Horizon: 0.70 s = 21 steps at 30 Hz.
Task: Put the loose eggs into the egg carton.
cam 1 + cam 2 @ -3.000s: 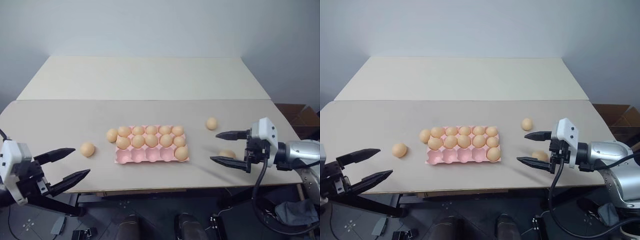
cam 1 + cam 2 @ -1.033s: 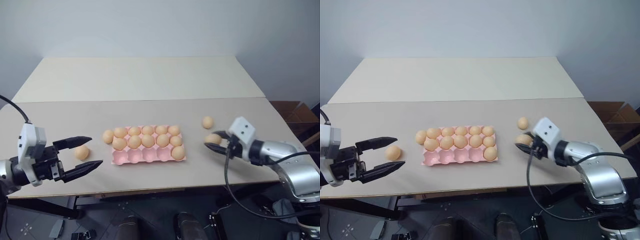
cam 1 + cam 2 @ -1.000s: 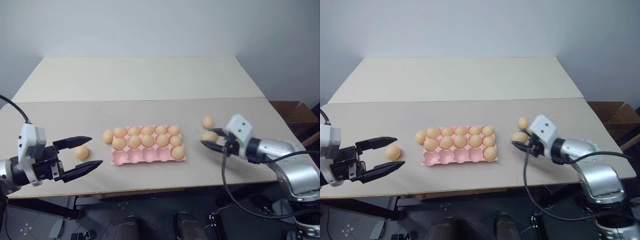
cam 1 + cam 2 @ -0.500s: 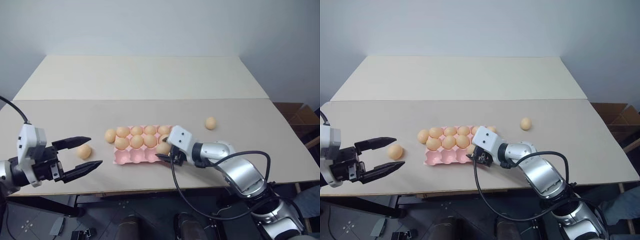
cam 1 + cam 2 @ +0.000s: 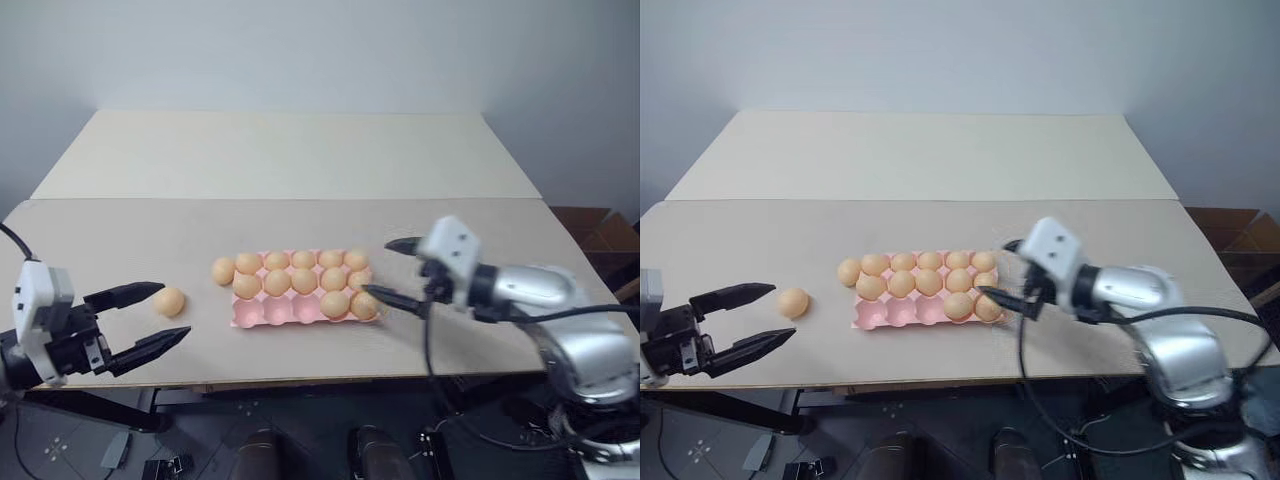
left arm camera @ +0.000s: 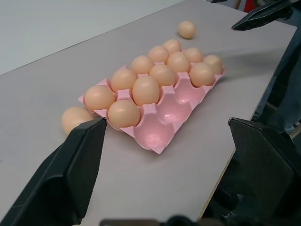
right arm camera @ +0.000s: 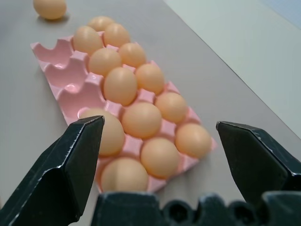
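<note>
The egg carton (image 5: 300,288) is being seen as a flat pale pink tray of round moulded cups, sitting on the matte beige table (image 5: 300,160) just off the tips of the right tool (image 5: 385,270). Smooth tan-orange eggs are filling its two far rows, and two more are now sitting in the near row at the end closest to that tool, one more than a second ago. The right tool, clenched on an egg back then, is now being held wide apart and empty, arm reaching in level. The left tool (image 5: 150,315) is being held spread open too, with a loose egg (image 5: 169,301) lying just beyond its fingers.
</note>
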Motion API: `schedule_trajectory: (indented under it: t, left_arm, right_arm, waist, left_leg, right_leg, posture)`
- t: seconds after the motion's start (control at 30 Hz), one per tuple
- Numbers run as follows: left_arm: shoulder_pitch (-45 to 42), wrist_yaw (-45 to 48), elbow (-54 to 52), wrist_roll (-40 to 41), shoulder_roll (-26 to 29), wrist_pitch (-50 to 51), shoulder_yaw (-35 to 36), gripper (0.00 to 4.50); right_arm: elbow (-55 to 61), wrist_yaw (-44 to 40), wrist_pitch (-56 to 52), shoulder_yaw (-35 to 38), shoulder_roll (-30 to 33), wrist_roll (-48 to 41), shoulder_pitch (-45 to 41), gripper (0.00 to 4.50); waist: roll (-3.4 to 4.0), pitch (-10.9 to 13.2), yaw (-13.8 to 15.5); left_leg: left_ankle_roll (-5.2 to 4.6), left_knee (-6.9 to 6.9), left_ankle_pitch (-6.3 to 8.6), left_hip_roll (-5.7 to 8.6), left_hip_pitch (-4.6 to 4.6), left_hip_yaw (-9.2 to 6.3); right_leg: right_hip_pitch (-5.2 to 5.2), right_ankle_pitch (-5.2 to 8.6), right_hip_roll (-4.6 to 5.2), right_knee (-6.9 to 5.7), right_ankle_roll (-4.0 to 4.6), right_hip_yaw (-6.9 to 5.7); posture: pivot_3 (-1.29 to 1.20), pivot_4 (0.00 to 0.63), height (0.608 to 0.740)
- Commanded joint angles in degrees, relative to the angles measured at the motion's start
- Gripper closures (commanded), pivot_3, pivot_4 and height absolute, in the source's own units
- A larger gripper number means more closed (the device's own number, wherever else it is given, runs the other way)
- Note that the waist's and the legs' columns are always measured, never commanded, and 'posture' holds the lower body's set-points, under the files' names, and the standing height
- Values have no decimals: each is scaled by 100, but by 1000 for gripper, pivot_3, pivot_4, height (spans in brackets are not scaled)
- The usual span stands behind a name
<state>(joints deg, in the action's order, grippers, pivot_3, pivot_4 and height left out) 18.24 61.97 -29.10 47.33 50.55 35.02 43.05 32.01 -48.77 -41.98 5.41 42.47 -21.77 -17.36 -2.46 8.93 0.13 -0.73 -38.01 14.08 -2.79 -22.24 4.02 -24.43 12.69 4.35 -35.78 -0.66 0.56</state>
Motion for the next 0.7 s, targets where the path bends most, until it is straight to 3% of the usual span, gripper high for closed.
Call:
schedule_trajectory:
  t: [0.03,0.2,0.4,0.7]
  left_arm:
    - [52,112,91,27,45,-103,265,0]
    - [-1,103,300,31,-27,-95,121,0]
    - [-10,41,404,-128,-104,-194,6,0]
    - [-209,84,394,-112,-36,-219,-147,0]
  right_arm:
    - [-526,-574,581,1087,427,-263,477,32]
    - [-1272,-1142,1089,1706,916,-320,1195,32]
    - [-1448,-817,1163,1591,842,-164,1387,32]
    - [-2010,621,424,529,376,401,129,32]
  waist:
    - [0,0,3]
    - [1,0,-13]
    - [2,0,-89]
    - [2,0,-92]
  left_leg:
    - [0,0,0,0,4,1]
    - [-1,0,-1,-3,20,5]
    - [-1,0,-1,-8,25,7]
    - [0,0,-1,-5,22,16]
  right_leg:
    - [3,3,-1,0,-5,2]
    - [11,18,-4,-5,-30,8]
    - [8,20,-10,-13,-33,16]
    - [3,15,-3,-9,-29,23]
  posture:
    - [0,150,740]
    - [0,150,740]
    - [0,150,740]
    - [0,150,740]
